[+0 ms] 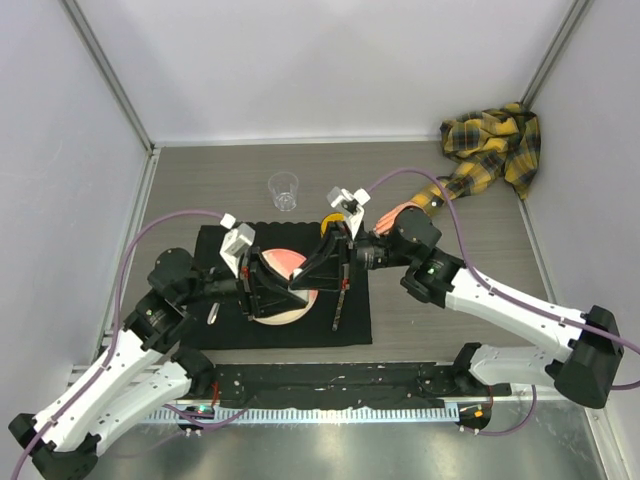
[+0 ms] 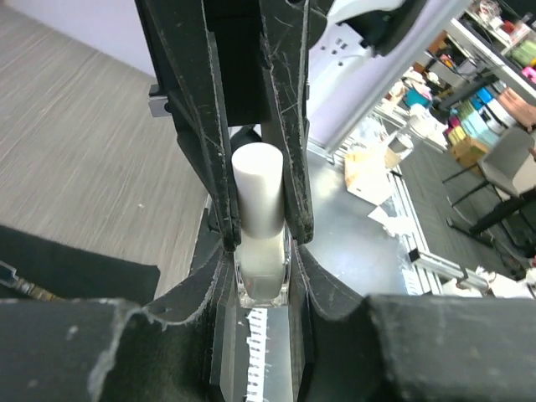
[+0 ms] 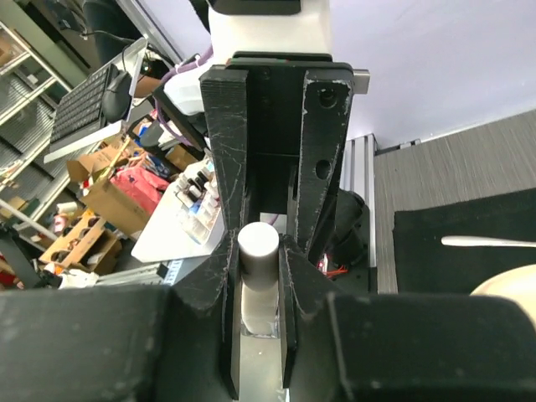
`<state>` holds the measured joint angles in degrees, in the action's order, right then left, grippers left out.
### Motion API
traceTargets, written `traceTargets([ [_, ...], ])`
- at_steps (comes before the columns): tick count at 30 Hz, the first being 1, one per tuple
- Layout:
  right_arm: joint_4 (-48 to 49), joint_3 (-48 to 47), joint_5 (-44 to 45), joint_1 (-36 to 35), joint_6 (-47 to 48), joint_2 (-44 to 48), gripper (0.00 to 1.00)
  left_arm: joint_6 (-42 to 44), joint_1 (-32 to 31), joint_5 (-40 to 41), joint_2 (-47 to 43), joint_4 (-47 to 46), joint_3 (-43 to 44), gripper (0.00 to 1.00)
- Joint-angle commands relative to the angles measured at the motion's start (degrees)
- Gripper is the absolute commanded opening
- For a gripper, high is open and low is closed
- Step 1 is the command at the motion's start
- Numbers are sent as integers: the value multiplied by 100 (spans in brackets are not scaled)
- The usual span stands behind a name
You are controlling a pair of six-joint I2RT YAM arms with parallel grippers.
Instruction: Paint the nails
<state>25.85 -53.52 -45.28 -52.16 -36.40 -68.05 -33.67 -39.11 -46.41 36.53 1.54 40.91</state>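
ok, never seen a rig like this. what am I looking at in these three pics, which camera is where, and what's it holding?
Two small robot arms are bolted at the near edge of a table. The wide picture looks down from above and behind them. The other two come from a camera on each wrist, looking along that arm's own black fingers.

On the table lie a black mat with a pinkish plate, a clear cup and, far right, a pale mannequin hand in a yellow plaid sleeve.

The left gripper and right gripper meet over the plate. Both wrist views show a small white-capped bottle pinched between fingers: the left is shut on it, and the right has its fingers either side of it.
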Motion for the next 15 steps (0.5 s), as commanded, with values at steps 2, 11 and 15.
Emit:
traceTargets([
  [2, -1543, -482, 1312, -259, 746, 301, 21, 850, -140, 394, -41, -464, 435, 0],
  [11, -4025, -1415, 4060, -451, 494, 530, 65, 2409, -132, 2495, 152, 1665, 1086, 0],
  [15, -4482, -1819, 5211, -934, 459, 338, 70, 2576, -140, 2620, 240, 1814, 1104, 0],
])
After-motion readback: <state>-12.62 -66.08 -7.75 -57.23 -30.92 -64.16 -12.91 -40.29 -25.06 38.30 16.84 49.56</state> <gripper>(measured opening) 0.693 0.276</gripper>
